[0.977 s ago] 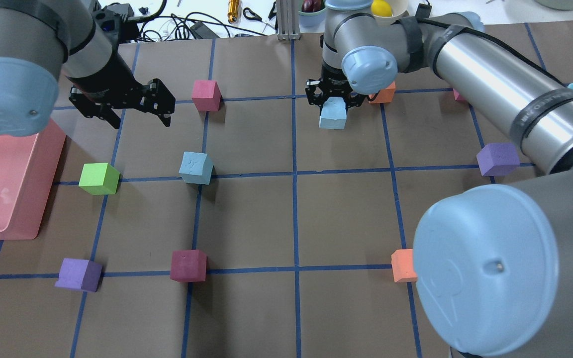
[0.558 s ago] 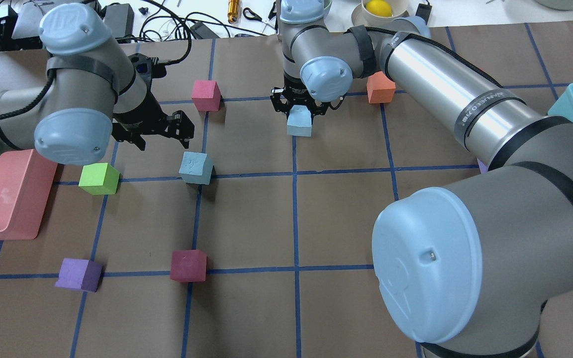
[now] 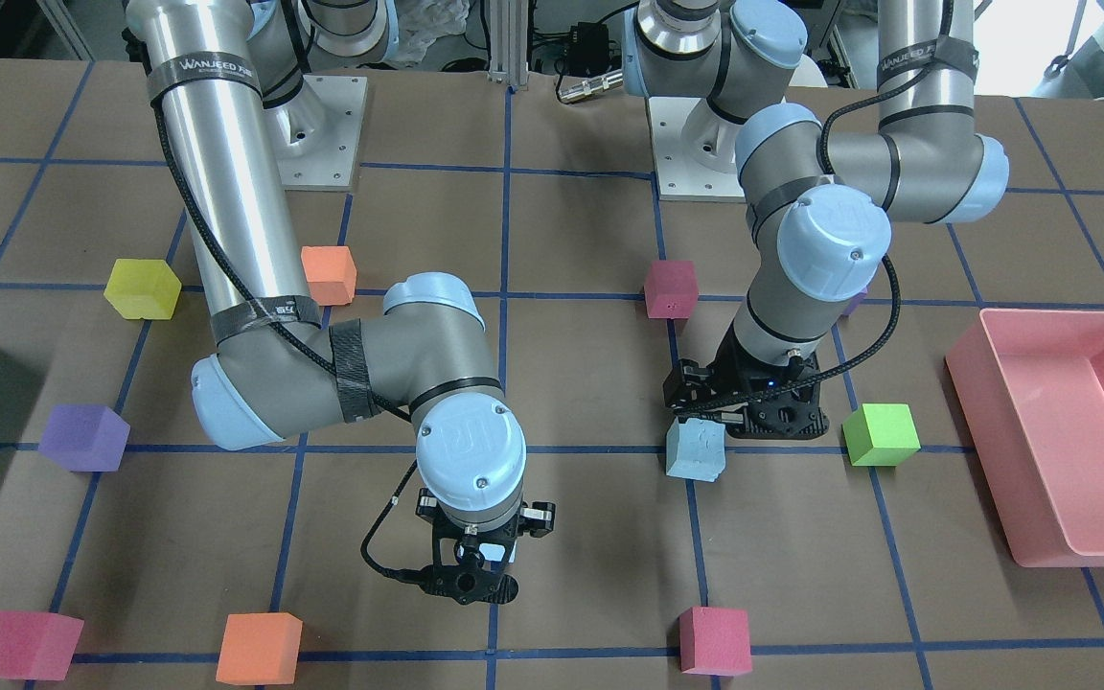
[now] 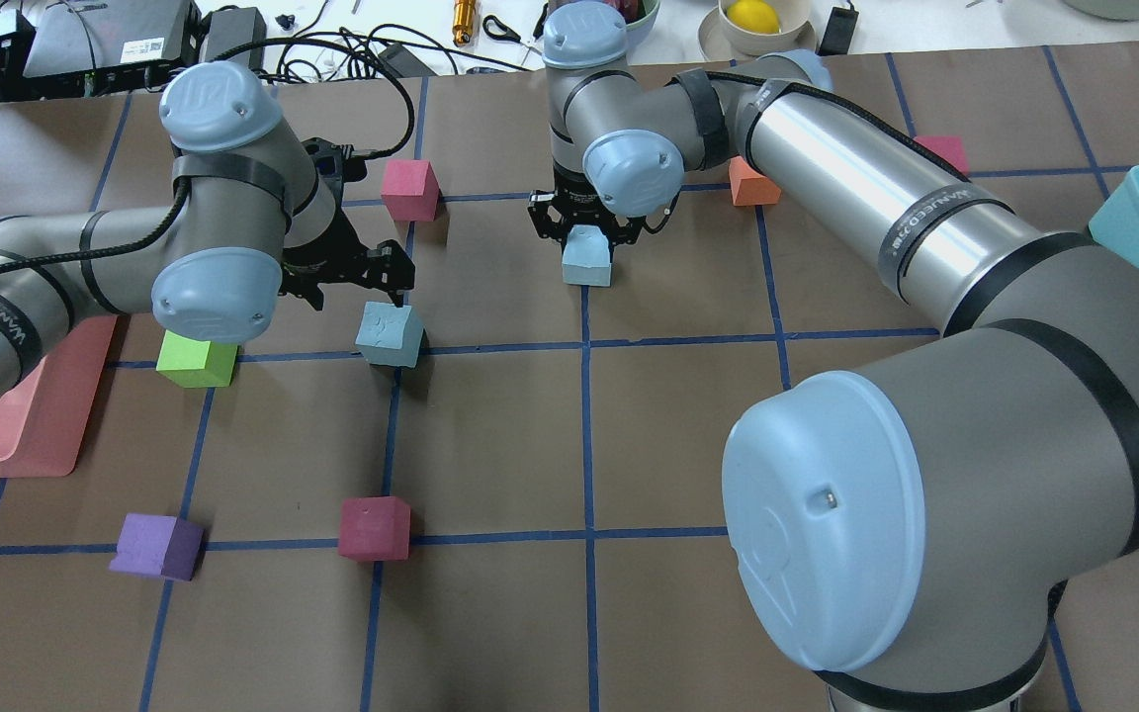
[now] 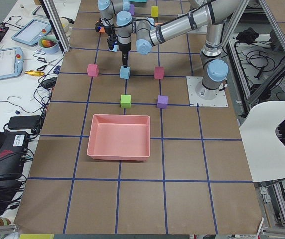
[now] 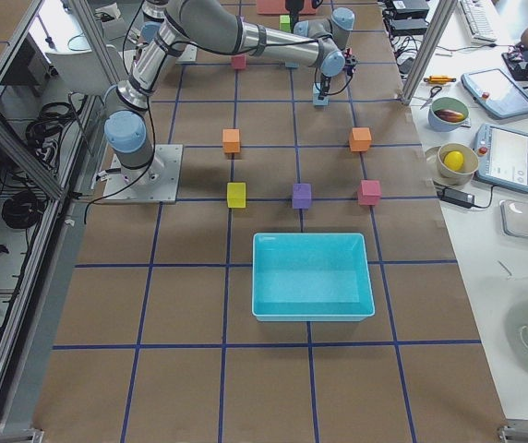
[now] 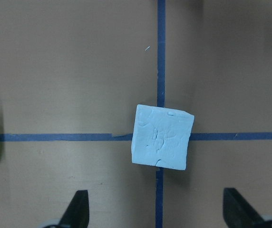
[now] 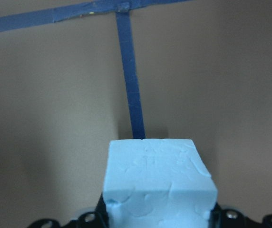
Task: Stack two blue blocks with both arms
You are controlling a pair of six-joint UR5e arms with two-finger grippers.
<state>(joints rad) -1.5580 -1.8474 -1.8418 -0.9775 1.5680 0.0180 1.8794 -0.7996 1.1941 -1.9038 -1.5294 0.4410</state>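
One pale blue block (image 4: 390,334) sits flat on the table (image 4: 490,445). It is turned slightly off the tape cross beneath it, and its top face is dented. It lies near the green cube (image 4: 196,356), on that cube's right. The left claw (image 4: 357,282) hangs spread above it, not touching. The second blue block (image 4: 586,259), equally dented, is pinched upright in the right claw (image 4: 587,235), well apart from the green cube, further right and farther from the robot.

Seen from overhead, the brown table (image 4: 490,435), gridded with blue tape (image 4: 586,445), carries from its centre a sky-blue cube (image 4: 390,335), green cube (image 4: 196,360) and pink tray (image 4: 45,420) at nine o'clock, a pink cube (image 4: 408,189) at eleven, an orange cube (image 4: 753,186) at one, a maroon cube (image 4: 374,528) at seven and a purple cube (image 4: 157,546) at eight.
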